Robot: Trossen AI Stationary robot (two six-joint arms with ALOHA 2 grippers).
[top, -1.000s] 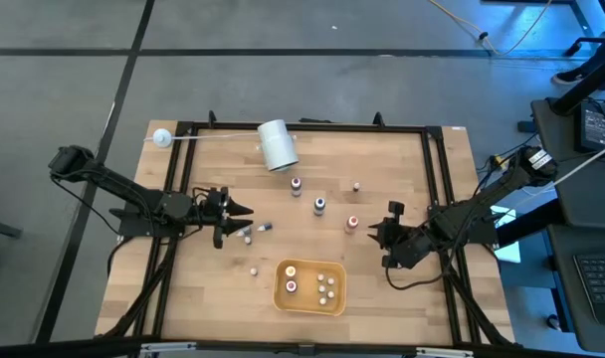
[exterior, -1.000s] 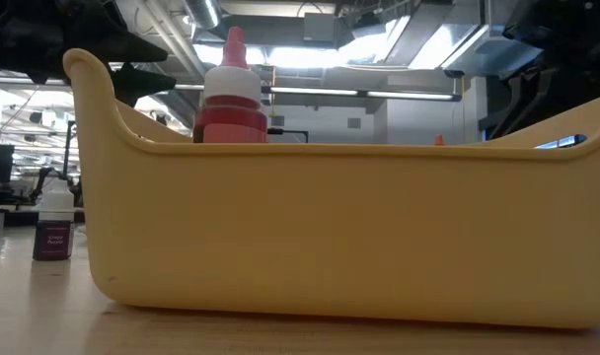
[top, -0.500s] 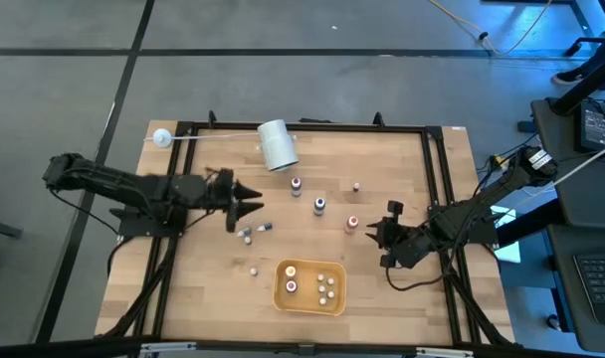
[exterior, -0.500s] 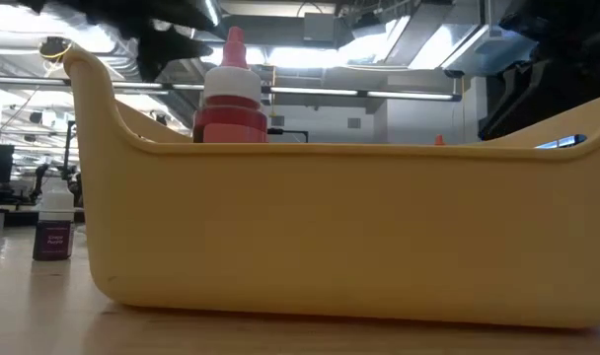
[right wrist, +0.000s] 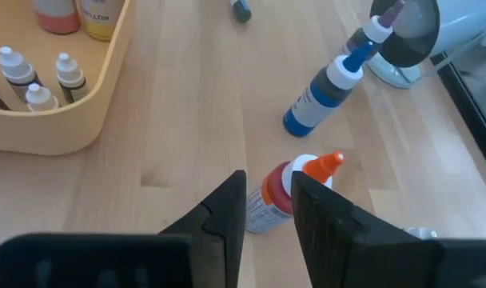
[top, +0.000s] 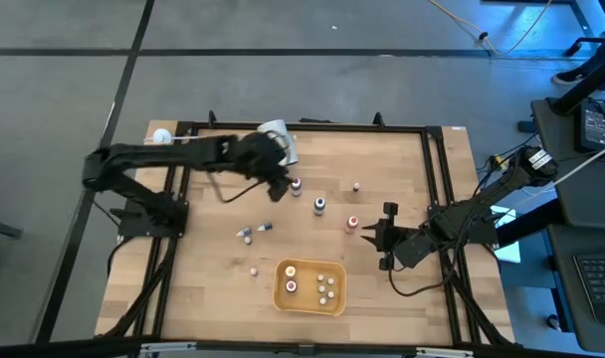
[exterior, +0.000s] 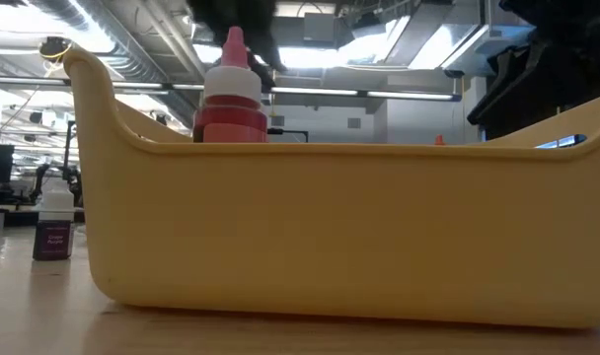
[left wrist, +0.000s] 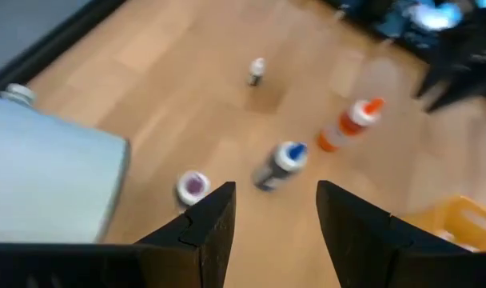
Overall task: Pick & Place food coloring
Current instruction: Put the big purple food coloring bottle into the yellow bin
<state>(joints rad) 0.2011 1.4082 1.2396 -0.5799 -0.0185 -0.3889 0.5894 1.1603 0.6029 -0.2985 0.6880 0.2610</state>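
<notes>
Wooden tabletop held scattered bottles; several already stood in the yellow tray (top: 308,301). Left gripper (top: 279,186), fingers apart and empty, hovered by the purple-capped bottle (top: 296,185) (upright, beside the white roll (top: 279,139)): best straddle its cap squarely. Right gripper (top: 379,236), narrowly parted, waited near the orange-capped bottle (top: 352,224).

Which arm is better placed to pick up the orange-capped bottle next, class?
Probably the right. Its claw sits open just in front of the orange-capped bottle, empty. The left claw hangs farther off, near the purple-capped bottle and the white roll.
</notes>
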